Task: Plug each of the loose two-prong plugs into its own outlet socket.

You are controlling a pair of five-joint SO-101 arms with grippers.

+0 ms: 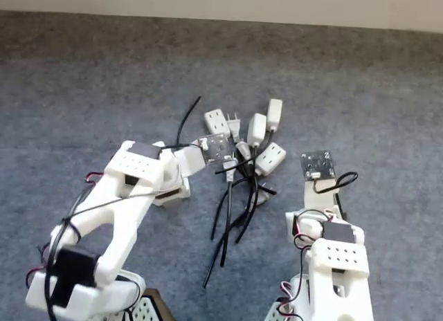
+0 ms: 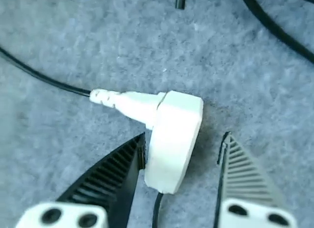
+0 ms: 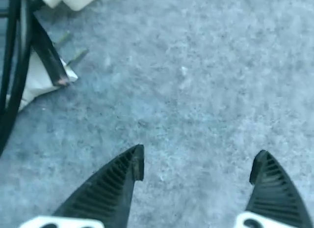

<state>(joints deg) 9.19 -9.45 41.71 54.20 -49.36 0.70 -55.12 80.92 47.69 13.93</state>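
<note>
Left fingers [image 2: 110, 181] spread around white outlet block on grey carpet [image 2: 73, 41], right fingers [image 3: 108, 188] spread above carpet

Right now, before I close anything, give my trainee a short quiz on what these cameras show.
1. True or false: the right pincer is shut on a black cord.
2. What sits inside the open left pincer? A) a white rounded plastic connector B) a red block C) a metal screwdriver
3. Which surface lies beneath the right pincer?
Key: 1 false, it is open; 2 A; 3 grey carpet.
</note>
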